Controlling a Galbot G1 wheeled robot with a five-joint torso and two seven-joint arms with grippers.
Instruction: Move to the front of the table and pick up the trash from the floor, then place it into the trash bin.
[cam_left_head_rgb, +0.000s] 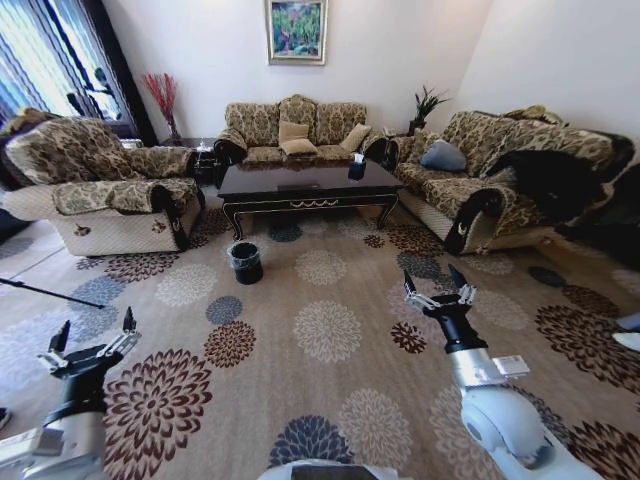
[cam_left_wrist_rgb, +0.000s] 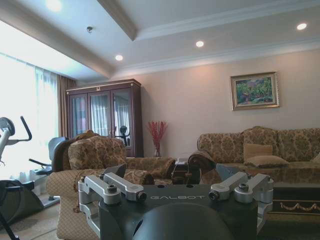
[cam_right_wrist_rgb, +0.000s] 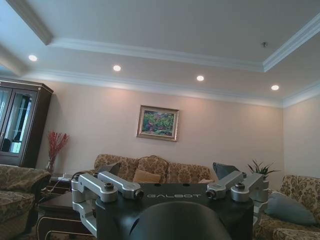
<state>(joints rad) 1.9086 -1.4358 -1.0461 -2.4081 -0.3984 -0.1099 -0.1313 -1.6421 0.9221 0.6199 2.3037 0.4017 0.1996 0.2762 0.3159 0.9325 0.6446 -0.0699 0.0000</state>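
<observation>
Black trash bin (cam_left_head_rgb: 245, 262) on carpet (cam_left_head_rgb: 330, 330), seven o'clock of table (cam_left_head_rgb: 305, 183). Left gripper (cam_left_head_rgb: 93, 332) and right gripper (cam_left_head_rgb: 436, 284) spread wide, holding nothing.

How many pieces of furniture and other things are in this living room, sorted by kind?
Sofas and armchairs: 3
Coffee table: 1
Trash bin: 1
Framed painting: 1
Glass-door cabinet: 1
Robot claws: 2, left claw, right claw, both open
Total: 9
</observation>
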